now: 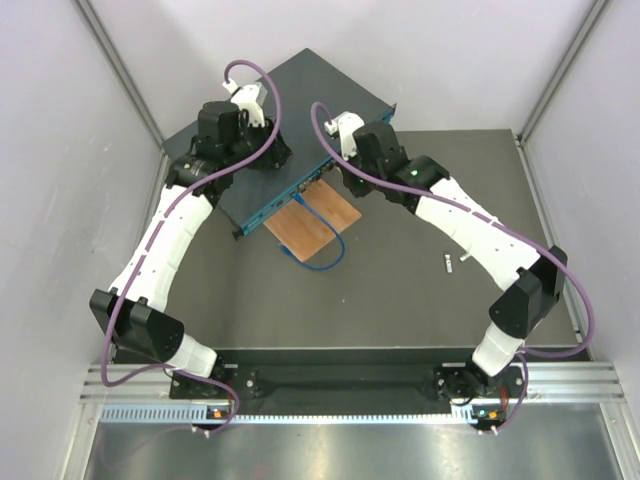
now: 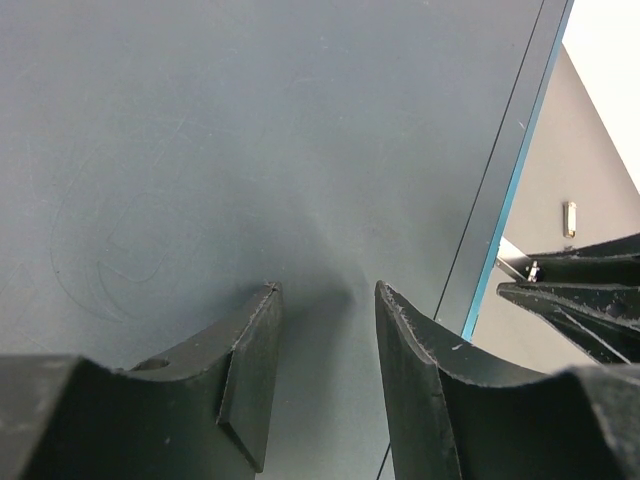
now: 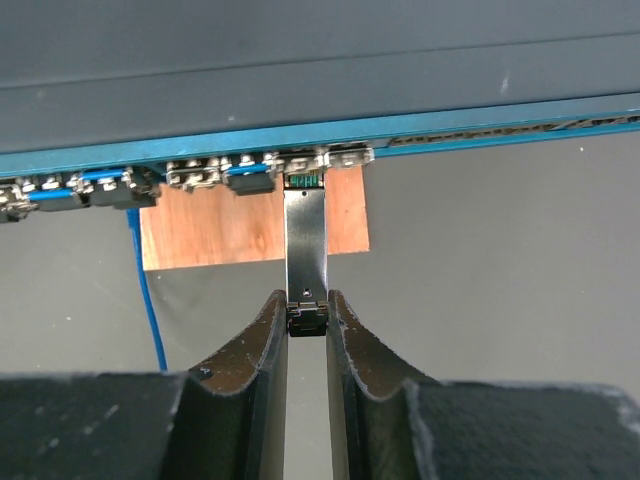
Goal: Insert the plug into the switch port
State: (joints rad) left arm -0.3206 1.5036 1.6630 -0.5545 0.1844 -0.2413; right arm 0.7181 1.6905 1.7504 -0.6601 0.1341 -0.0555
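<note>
The right fingers (image 3: 262,345) are pinched nearly closed on the rear end of the plug (image 3: 305,240). The plug is a slim metal module reaching forward over the wooden board (image 3: 220,228) on the bench (image 3: 500,270) to the port row (image 3: 250,176) of the switch (image 3: 300,70). Its tip sits at a port mouth; whether it has entered I cannot tell. Insertion seems in hand, and next comes a straight, level push. Farther off, the left fingers (image 2: 250,350) stand half open over the switch's top, holding nothing, perhaps bracing it.
</note>
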